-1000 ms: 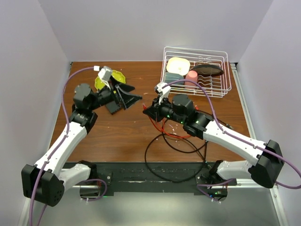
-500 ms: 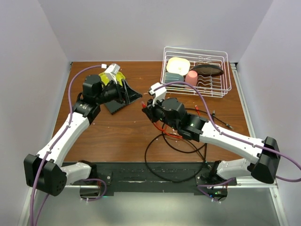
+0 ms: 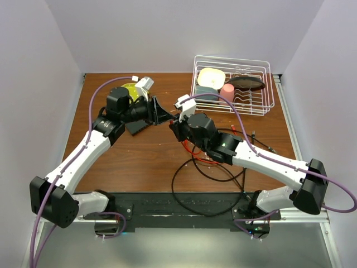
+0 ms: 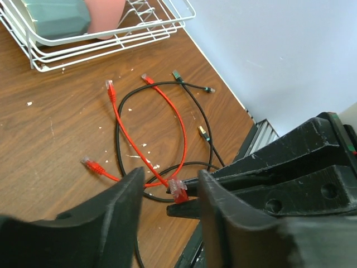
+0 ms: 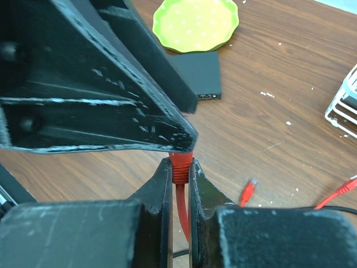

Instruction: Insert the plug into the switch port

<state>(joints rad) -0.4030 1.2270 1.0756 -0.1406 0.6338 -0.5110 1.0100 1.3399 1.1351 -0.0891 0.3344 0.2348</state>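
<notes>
Red plug, clamped at its ribbed boot by my right gripper, whose fingers are pressed together on it. The plug's long axis runs along those fingers, tip pointing away from the right wrist. My left gripper meets it almost nose to nose. Its fingers are apart, one on each side of the plug with a gap showing on both sides, so it grips nothing. In the right wrist view the flat black switch lies on the brown worktop, beyond the right gripper at about 1 o'clock, just beside a yellow-green plate on its far side. The switch port is one of a row on the edge of the box that faces the plug, well apart from it. From overhead, the switch sits at about 9 o'clock from the right gripper, with the left arm nearer. I judge the plug is roughly aimed at the ports, though the left gripper stands between them.
</notes>
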